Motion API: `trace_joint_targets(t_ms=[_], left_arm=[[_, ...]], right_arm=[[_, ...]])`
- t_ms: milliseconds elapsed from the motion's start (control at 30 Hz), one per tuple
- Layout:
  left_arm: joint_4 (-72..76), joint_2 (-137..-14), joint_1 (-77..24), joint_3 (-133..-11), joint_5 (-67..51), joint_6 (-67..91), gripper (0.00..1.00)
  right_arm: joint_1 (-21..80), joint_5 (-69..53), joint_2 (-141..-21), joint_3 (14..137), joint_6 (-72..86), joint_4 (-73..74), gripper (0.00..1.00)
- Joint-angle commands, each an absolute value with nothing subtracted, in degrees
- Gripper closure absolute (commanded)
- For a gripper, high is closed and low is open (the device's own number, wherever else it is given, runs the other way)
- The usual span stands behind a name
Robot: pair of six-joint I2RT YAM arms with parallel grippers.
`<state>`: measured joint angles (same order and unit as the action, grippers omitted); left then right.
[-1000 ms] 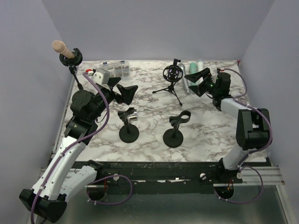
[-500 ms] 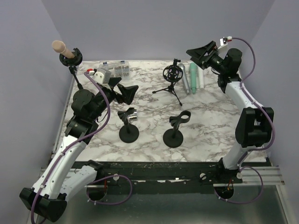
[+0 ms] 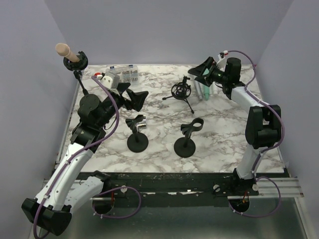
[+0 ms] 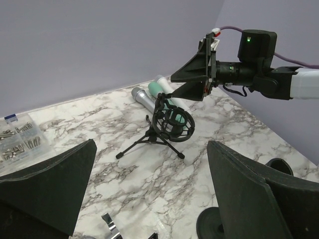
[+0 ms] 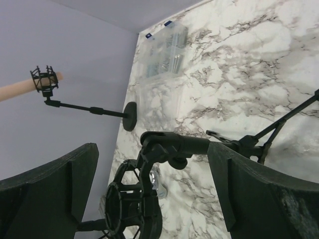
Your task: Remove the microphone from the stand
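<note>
Beige microphone (image 3: 63,49) is tilted up toward far left; its stand base (image 5: 129,116) is seen only from right wrist; left tool (image 3: 137,99) and right tool (image 3: 199,74) are spread.

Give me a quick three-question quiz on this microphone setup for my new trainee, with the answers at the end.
1. True or false: the right claw is open and holds nothing.
2. How many round-base stands sit mid-table between the arms?
3. Where is the beige microphone?
A. in the shock mount of the far-left boom stand
B. lying flat
C. clipped in one of the round-base stands

Key: 1 true; 2 two; 3 A.
</note>
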<state>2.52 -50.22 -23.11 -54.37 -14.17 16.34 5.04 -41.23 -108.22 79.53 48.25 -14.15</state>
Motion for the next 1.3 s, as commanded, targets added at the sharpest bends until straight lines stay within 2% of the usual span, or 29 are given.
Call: trace_joint_targets(t_ms=[0,233,400,567,667,767,900,1267], left_arm=[[3.92,-50.56,-23.47,-53.70,-15.54,16.69,0.03],[3.82,-50.49,-23.48,-53.81,-15.32,16.75,0.03],[3.78,-50.16,-23.55,-53.70,-15.23,16.79,0.04],[3.81,-50.20,-23.73,-53.67,-15.23,16.72,0.03],[3.74,-50.18,-23.73,-53.70,-15.12,16.66,0.03],[3.77,-50.23,-23.73,-53.71,-15.12,16.61,0.03],[3.72,-50.67,-23.74,-53.79,-15.12,16.61,0.04],[3.56,-51.54,-23.73,-53.79,-14.86,16.48,0.03]], right_arm=[[4.84,-38.07,-106.31,79.94,44.48,-10.26,0.00],[4.75,-33.03,-104.41,79.10,43.79,-8.59,0.00],[4.23,-30.76,-107.89,76.67,45.72,-11.49,0.00],[4.13,-34.12,-116.01,80.73,49.64,-13.15,0.09],[4.84,-36.77,-120.14,81.27,54.48,-17.64,0.23],[6.80,-37.21,-123.36,82.41,55.54,-18.22,0.30],[9.52,-37.35,-126.13,81.30,57.35,-21.04,0.34],[18.62,-37.53,-128.67,74.80,58.58,-26.32,0.37]])
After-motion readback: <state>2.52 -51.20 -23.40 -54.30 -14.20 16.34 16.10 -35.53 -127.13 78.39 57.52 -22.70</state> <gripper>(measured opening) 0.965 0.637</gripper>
